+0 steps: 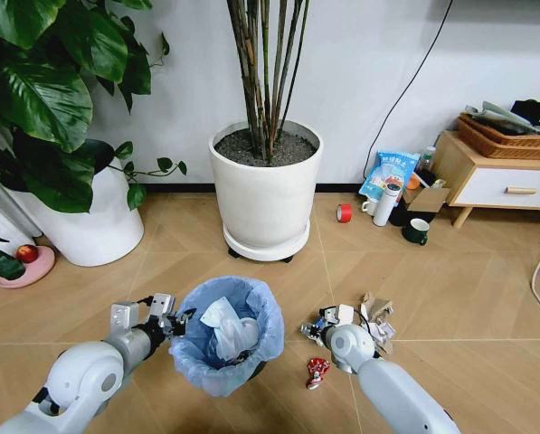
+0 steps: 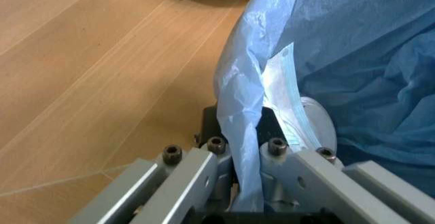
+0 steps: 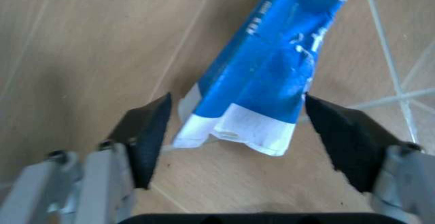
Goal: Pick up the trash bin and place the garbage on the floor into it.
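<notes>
Wood floor (image 1: pixel 432 298): left gripper (image 2: pixel 239 152) pinched on bag rim of trash bin (image 1: pixel 226 336), right gripper (image 3: pixel 235 132) w/ jaws spread either side of blue wrapper (image 3: pixel 262 76), red wrapper (image 1: pixel 317 370) nearby, paper scraps (image 1: pixel 375 318) just beyond, white plant pot (image 1: pixel 265 194) further back.

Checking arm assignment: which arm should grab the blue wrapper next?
Right. Its gripper is open with the blue wrapper between its fingers; the left gripper is shut on the bin's rim.
</notes>
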Robot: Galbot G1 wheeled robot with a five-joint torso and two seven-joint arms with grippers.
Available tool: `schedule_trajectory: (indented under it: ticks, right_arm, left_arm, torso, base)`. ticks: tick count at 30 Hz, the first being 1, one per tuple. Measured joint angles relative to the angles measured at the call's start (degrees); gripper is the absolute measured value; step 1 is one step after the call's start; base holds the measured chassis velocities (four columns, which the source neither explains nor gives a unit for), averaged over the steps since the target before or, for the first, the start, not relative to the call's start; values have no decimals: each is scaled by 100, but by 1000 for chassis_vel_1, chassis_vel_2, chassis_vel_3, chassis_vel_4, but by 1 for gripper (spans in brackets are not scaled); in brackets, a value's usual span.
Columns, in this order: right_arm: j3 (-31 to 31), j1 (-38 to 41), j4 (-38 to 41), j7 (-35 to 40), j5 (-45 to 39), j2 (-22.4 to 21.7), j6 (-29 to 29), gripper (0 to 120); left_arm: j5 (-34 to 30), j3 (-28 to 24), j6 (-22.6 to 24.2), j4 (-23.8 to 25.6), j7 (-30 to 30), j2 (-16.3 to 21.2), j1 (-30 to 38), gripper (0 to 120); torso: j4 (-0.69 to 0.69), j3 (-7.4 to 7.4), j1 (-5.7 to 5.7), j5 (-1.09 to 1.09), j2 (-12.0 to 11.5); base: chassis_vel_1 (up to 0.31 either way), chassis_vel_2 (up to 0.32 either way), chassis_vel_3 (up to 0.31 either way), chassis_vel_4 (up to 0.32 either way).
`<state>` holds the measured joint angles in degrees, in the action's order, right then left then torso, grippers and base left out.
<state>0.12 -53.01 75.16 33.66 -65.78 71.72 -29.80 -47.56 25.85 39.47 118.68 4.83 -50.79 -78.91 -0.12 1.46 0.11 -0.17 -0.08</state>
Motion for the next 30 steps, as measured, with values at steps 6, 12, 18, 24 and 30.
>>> schedule_trajectory:
  ticks: [6, 12, 18, 24, 30]
  right_arm:
    - [99, -23, -30, 72, -103, 2, 5, 50]
    - [186, -34, -56, -13, -170, 23, 32, 24]
    - [224, -79, -20, -33, -181, 16, 87, 4]
    - [330, -163, 99, -74, -127, -4, 161, 0]
    - [500, -289, 406, -231, 174, -157, 267, 0]
  left_arm:
    - [9, -20, -1, -17, 3, -15, 16, 0]
    - [11, -26, -2, -16, 8, -5, 16, 0]
    - [12, -26, -2, 0, 16, -5, 0, 0]
    - [13, -26, -2, 13, 19, 0, -12, 0]
    - [7, -23, -2, 18, 18, 39, 4, 0]
  torso:
    - [-1, 0, 0, -1, 0]
    - [-1, 0, 0, 0, 0]
    - [0, 0, 0, 0, 0]
    - [0, 0, 0, 0, 0]
    - [0, 0, 0, 1, 0]
  base:
    - [0, 0, 0, 0]
    - [0, 0, 0, 0]
    - [0, 0, 0, 0]
    - [0, 0, 0, 0]
    - [0, 0, 0, 0]
